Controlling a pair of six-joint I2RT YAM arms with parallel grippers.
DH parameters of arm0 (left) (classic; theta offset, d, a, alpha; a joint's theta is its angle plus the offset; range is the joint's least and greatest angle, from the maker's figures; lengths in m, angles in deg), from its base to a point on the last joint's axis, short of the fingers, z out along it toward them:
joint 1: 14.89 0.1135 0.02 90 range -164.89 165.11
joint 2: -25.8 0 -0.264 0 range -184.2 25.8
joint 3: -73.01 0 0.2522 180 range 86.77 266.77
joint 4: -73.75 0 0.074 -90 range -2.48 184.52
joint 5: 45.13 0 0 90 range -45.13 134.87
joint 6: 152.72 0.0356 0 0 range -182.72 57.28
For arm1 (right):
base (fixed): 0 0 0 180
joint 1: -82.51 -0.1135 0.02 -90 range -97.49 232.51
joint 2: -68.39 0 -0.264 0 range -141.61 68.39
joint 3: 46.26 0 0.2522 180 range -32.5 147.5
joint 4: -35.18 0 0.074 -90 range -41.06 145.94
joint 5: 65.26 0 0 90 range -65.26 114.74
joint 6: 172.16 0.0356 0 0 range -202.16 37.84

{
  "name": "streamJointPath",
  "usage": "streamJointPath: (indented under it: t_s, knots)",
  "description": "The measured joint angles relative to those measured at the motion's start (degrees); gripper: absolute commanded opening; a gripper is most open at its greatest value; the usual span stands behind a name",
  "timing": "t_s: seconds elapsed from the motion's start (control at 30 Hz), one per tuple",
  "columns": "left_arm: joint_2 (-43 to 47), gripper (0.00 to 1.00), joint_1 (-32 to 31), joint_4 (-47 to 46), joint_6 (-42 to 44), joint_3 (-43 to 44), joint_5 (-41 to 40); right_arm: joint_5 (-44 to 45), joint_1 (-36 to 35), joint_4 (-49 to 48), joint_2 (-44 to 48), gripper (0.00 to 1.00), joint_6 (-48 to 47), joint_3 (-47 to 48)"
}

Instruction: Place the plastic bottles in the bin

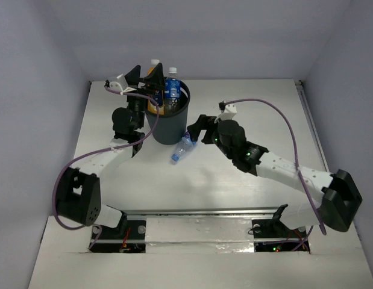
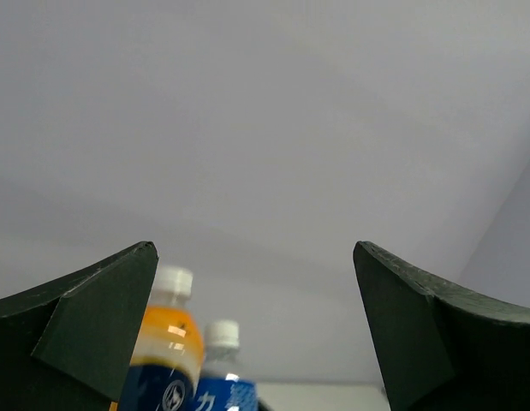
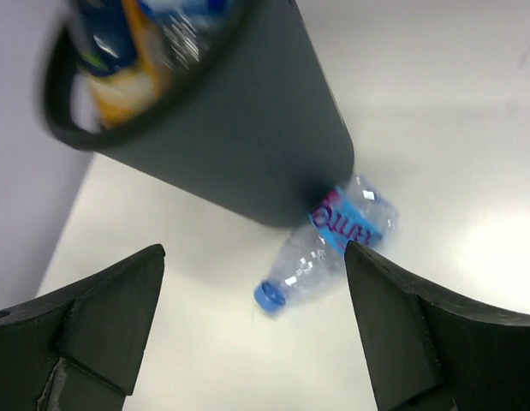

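Bin [image 1: 168, 123], left pincer [image 2: 254, 246] spread empty over its rim, right pincer [image 3: 254, 248] spread empty above fallen bottle [image 3: 329, 248] touching bin base

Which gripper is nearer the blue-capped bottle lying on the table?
Right. The right gripper hovers just beside the blue-capped bottle by the bin; the left gripper is over its rim.
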Motion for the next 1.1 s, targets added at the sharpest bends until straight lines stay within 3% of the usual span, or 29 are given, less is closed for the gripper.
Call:
streamJointPath:
  t_s: [0.2, 0.4, 0.63, 0.77, 0.97, 1.1]
  knots:
    - [10.6, 0.99, -0.8, 2.3, 0.3, -1.0, -2.0, -0.2, 0.0, -0.1, -12.0, 0.94, 8.2, -1.0]
    - [22.3, 0.99, -1.8, 6.4, -3.3, -8.5, -3.2, 2.1, 0.4, 0.0, -21.4, 0.97, 14.7, 0.2]
    - [37.9, 0.77, -7.5, 15.6, -11.1, -25.3, -4.5, 0.9, 4.5, -0.9, -26.9, 1.0, 19.3, 2.3]
    - [43.6, 0.74, -11.8, 19.9, -12.7, -30.1, -6.1, -0.6, 6.4, -2.8, -29.9, 1.0, 20.0, 4.2]
    - [47.4, 0.74, -13.8, 23.5, -14.2, -34.3, -6.6, -3.0, 6.4, -4.3, -32.9, 0.94, 21.2, 5.9]
    - [48.2, 0.69, -14.1, 27.1, -14.3, -35.3, -6.8, -3.5, 6.4, -4.8, -34.5, 0.83, 22.6, 7.3]
